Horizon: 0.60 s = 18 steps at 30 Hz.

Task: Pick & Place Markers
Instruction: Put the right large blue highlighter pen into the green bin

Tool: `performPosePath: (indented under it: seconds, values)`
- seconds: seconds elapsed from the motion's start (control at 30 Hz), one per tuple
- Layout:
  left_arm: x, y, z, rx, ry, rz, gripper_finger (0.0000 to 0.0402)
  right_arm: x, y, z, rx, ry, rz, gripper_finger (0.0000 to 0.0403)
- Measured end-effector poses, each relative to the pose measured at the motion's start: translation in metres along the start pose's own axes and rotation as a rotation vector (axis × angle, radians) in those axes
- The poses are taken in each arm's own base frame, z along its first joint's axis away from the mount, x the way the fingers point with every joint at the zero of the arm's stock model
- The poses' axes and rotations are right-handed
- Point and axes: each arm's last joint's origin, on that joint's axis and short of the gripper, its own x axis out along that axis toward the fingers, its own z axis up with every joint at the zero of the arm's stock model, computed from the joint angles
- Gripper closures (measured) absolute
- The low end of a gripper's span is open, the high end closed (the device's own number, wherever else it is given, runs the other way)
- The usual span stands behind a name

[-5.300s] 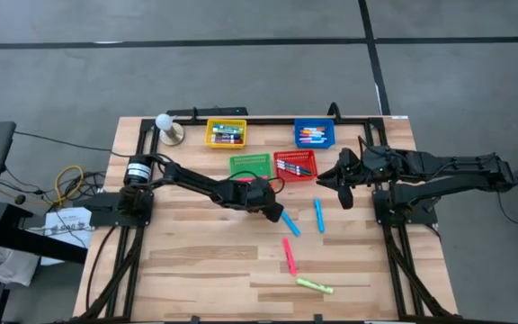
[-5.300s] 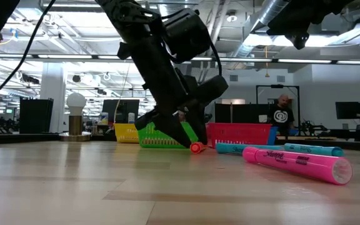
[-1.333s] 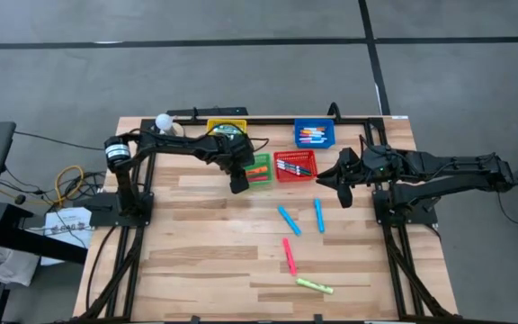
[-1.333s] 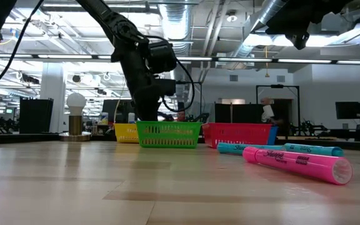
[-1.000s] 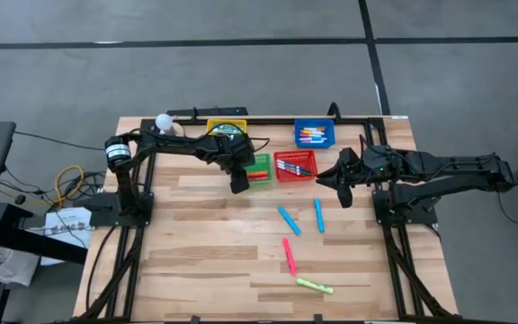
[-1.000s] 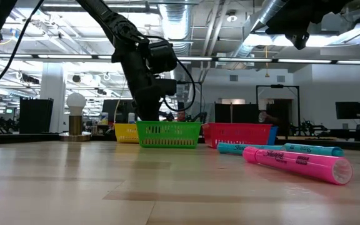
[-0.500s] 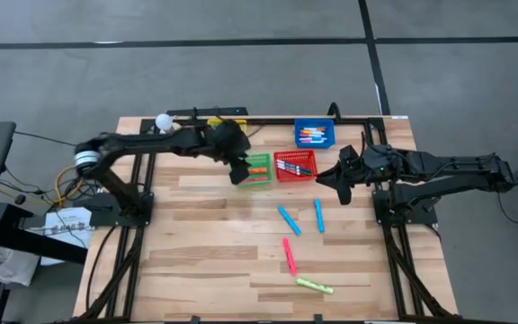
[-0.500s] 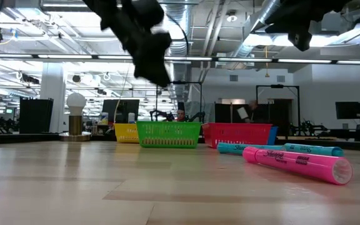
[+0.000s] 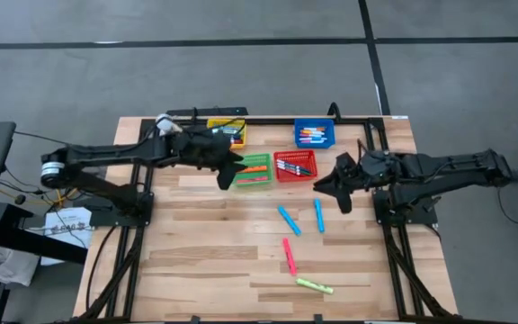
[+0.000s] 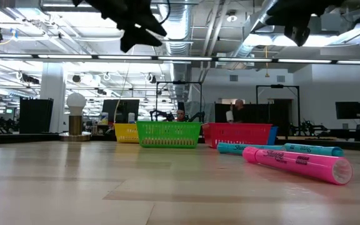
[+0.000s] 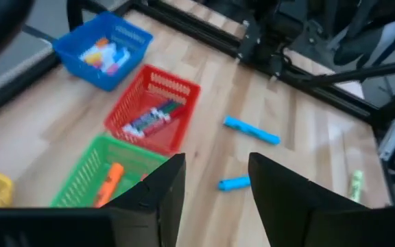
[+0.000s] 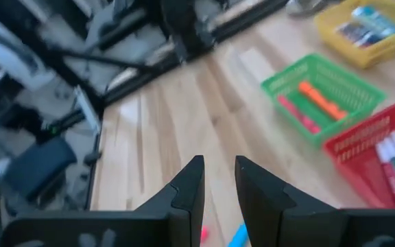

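While the left gripper [image 9: 226, 177] hangs above the green basket [image 9: 253, 168] with fingers spread and empty, an orange marker [image 11: 107, 184] lies in that basket; the right gripper [image 9: 330, 192] hovers beside the red basket [image 9: 295, 165], fingers narrowly apart, holding nothing; four markers [image 9: 288, 220] lie on the table [image 9: 196, 261].

The high view looked straight down on the whole table [image 9: 196, 261]. The low view sat at tabletop level, facing the room. Both wrist views looked down, sharing the green basket [image 11: 91, 180].
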Motion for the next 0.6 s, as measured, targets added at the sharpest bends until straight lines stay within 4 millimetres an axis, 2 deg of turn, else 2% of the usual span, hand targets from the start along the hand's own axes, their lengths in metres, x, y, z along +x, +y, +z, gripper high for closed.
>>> performPosePath:
  seconds: [0.17,0.33,0.47,0.6]
  values:
    - [0.001,0.005,-0.027,-0.087,-0.006,-0.009,0.0248,0.003,0.013,-0.001,0.01,0.182,-0.03,0.0334]
    - [0.004,0.011,-0.049,-0.139,-0.039,-0.021,0.025,0.013,0.018,-0.004,0.161,0.421,-0.19,0.0336]
    - [0.007,0.013,-0.056,-0.153,-0.075,-0.034,0.0247,0.029,0.016,-0.012,0.268,0.551,-0.332,0.0332]
    - [0.009,0.014,-0.058,-0.15,-0.105,-0.045,0.0248,0.049,0.015,-0.02,0.313,0.631,-0.374,0.0316]
